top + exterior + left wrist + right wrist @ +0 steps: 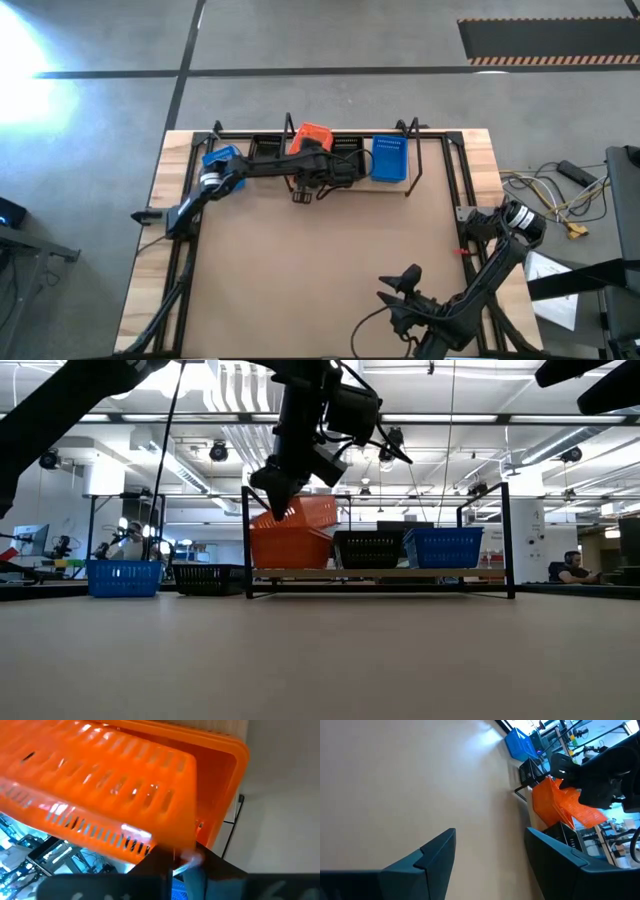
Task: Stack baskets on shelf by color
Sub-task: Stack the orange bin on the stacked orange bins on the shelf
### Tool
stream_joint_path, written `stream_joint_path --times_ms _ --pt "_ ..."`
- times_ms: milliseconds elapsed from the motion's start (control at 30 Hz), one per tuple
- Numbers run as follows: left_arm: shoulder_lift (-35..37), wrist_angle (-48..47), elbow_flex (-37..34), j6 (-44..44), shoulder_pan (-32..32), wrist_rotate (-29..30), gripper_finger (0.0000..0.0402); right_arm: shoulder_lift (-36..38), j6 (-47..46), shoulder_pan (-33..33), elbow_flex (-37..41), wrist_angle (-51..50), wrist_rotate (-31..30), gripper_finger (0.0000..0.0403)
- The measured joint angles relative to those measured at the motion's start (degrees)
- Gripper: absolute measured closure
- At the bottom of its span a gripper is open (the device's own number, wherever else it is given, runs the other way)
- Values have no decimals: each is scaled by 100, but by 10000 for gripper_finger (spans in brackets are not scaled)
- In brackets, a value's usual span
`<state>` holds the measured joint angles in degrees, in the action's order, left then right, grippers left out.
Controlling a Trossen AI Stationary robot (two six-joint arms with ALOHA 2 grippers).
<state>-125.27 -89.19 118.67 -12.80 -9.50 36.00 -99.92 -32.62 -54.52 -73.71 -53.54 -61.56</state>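
two orange perforated plastic baskets (292, 532), the upper tilted and pinched by the left hand (278, 495) at the light wooden shelf's (380, 573) left end, two blue, two black; right hand (405, 283) spread over open table (320, 260).

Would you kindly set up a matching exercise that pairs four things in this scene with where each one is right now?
Things:
1. tilted orange basket
2. blue basket on the shelf
3. right gripper
4. blue basket off the shelf

Places or states:
A. open, low over the bare table near its front edge
B. on the tabletop beside the shelf's left end
C. held up by the left gripper above another orange basket
D. sitting at the shelf's right end

Pairs: 1-C, 2-D, 3-A, 4-B
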Motion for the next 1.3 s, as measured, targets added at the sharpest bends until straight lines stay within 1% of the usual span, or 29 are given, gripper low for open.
stream_joint_path --times_ms 233,367,600,800,900,1067,1300 --pt "0 4 0 -16 -4 -46 333 0 1 0 0 2 -1 175" --pt "6 2 0 -15 -2 -165 319 0 0 0 0 2 0 175" --pt "98 -39 45 -117 33 -357 322 0 1 0 0 1 0 175" --pt "112 -27 140 -417 60 -700 364 0 0 0 1 1 0 175" --pt "112 102 121 -429 61 -864 379 0 0 0 1 1 0 175" --pt "99 570 74 -547 33 -1158 373 0 0 0 0 2 0 175" --pt "92 1384 35 -757 4 -1151 364 0 0 0 0 0 9 175"
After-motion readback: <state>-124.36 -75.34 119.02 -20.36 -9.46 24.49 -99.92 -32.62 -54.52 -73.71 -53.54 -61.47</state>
